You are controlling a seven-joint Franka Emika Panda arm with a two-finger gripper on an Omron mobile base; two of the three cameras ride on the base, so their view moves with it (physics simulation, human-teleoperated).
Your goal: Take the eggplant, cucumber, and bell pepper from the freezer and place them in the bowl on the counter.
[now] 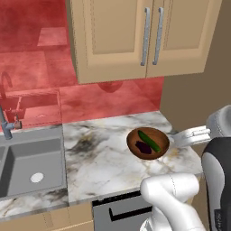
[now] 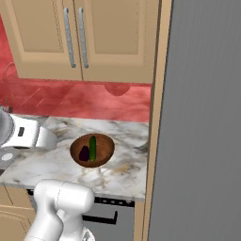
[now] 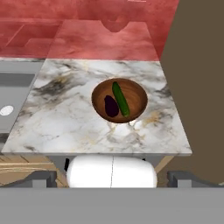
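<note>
Here, a round brown bowl (image 3: pixel 119 101) sits on the marble counter (image 3: pixel 70 116), near the counter's right end. Inside the bowl lie two vegetables side by side: a dark purple eggplant (image 3: pixel 111 106) and a slim green cucumber (image 3: pixel 120 99). The two are just beside each other, possibly touching, with the cucumber on the side nearer the tall grey freezer (image 2: pixel 202 122). The freezer's flat door is closed and stands just past the counter's right end.

In the hand view, the gripper (image 3: pixel 112 178) looks down on the scene from above and in front of the counter's near edge. Its two dark finger tips (image 3: pixel 39 178) stand far apart at the bottom corners of that view, so the jaws are wide open and nothing is between them. The bowl lies ahead of the gripper, well apart from it, roughly centred between the two tips.

A steel sink (image 1: pixel 27 164) is set into the counter to the left, well apart from the bowl. Tan wooden cabinets (image 1: pixel 135 36) hang above, against a red tiled wall (image 1: pixel 31 58).
</note>
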